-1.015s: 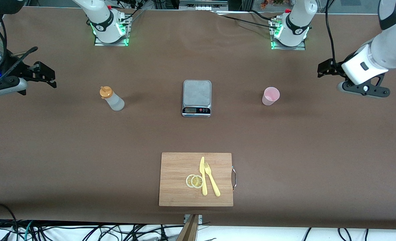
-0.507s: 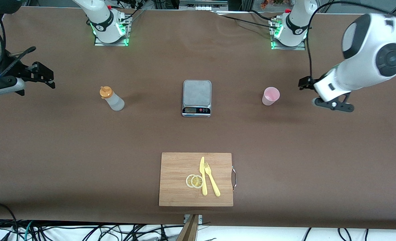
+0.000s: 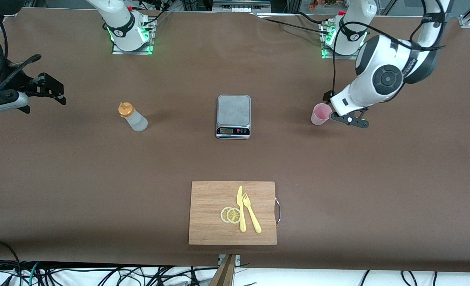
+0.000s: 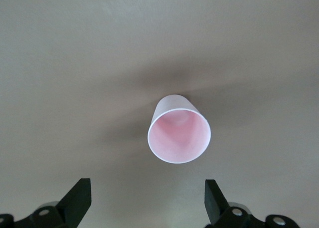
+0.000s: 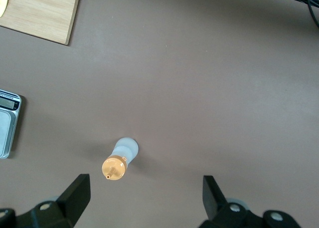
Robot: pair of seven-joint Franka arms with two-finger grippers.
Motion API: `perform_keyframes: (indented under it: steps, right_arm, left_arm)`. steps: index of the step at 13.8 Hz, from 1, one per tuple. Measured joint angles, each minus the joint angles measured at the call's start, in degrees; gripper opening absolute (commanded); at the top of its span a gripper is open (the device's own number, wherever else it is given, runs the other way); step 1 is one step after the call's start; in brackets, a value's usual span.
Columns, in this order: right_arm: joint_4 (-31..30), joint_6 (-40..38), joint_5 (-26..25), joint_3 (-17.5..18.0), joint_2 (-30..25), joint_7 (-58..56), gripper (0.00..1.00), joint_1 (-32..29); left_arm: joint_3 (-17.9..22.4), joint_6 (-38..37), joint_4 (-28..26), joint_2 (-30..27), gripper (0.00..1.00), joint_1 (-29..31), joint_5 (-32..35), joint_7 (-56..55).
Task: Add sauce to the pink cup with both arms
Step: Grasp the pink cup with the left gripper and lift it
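Note:
The pink cup point(image 3: 321, 114) stands upright and empty toward the left arm's end of the table. My left gripper point(image 3: 329, 106) is right beside it, open. In the left wrist view the cup point(image 4: 179, 135) sits just ahead of the spread fingertips point(image 4: 79, 195), not between them. The sauce bottle point(image 3: 132, 117), whitish with an orange nozzle cap, stands toward the right arm's end. My right gripper point(image 3: 60, 93) hangs open above the table's end, well apart from the bottle. The right wrist view looks down on the bottle point(image 5: 119, 160) ahead of the right gripper point(image 5: 144, 195).
A grey kitchen scale point(image 3: 233, 116) sits mid-table between bottle and cup. Nearer the front camera lies a wooden cutting board point(image 3: 207, 198) carrying lemon slices point(image 3: 231, 215), a yellow knife point(image 3: 240, 208) and a yellow fork point(image 3: 252, 212).
My left arm has swung in from the table's end and come down beside the pink cup. The right gripper has barely shifted. Both stay open.

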Motion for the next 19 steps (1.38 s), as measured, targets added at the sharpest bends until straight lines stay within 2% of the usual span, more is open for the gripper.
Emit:
perform_keyframes:
  steps: [4, 8, 9, 10, 12, 13, 14, 19]
  right_arm:
    - [0.00, -0.06, 0.35, 0.07, 0.00, 0.00, 1.00, 0.08]
    - [0.00, -0.06, 0.50, 0.22, 0.00, 0.00, 1.00, 0.16]
    - [0.00, -0.06, 0.50, 0.23, 0.00, 0.00, 1.00, 0.16]
    - [0.00, -0.06, 0.51, 0.22, 0.00, 0.00, 1.00, 0.16]
    - [0.00, -0.06, 0.55, 0.23, 0.00, 0.00, 1.00, 0.17]
    - [0.00, -0.06, 0.57, 0.23, 0.00, 0.00, 1.00, 0.18]
    - [0.00, -0.06, 0.60, 0.23, 0.00, 0.00, 1.00, 0.18]
    - [0.00, -0.06, 0.70, 0.44, 0.00, 0.00, 1.00, 0.41]
  left_arm:
    - [0.01, 11.75, -7.16, 0.64, 1.00, 0.00, 0.00, 0.00]
    - [0.01, 16.74, -8.06, 3.74, 0.97, 0.00, 0.00, -0.92]
    - [0.01, 17.80, -8.27, 4.32, 0.89, 0.00, 0.00, -1.06]
    - [0.01, 18.95, -8.60, 4.89, 0.72, 0.00, 0.00, -1.14]
    - [0.01, 20.48, -9.03, 6.02, 0.24, 0.00, 0.00, -1.22]
    - [0.01, 20.72, -9.06, 6.43, 0.08, 0.00, 0.00, -1.23]
    - [0.00, 20.82, -9.06, 6.62, 0.00, 0.00, 0.00, -1.21]
    - [-0.33, 20.82, -9.01, 6.64, 0.00, -0.04, 0.01, -1.15]
